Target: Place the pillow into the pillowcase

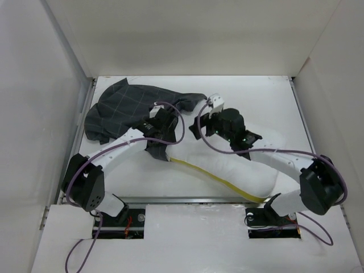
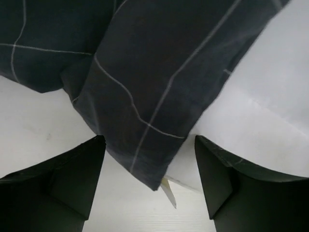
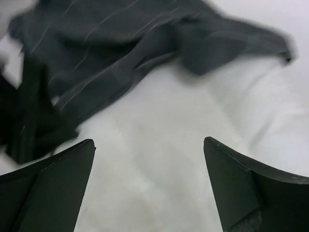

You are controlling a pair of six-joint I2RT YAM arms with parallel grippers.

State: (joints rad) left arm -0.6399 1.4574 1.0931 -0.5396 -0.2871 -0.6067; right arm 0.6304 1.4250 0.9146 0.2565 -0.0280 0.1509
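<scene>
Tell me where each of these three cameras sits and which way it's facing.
Top external: above and behind the bases, looking down at the table; left arm and right arm show.
Left wrist: on the left wrist, looking past its open fingers at the pillowcase edge.
Right wrist: on the right wrist, looking past its open fingers across the pillow.
Shared: both wrist views show pillowcase and pillow.

The far end of the pillow [image 1: 227, 170] is hidden under the left arm [image 1: 122, 145], the right arm [image 1: 278, 156] and the pillowcase [image 1: 122, 111]. The right wrist view shows the pillowcase blurred, and the left wrist view cuts it off at the top edge
</scene>
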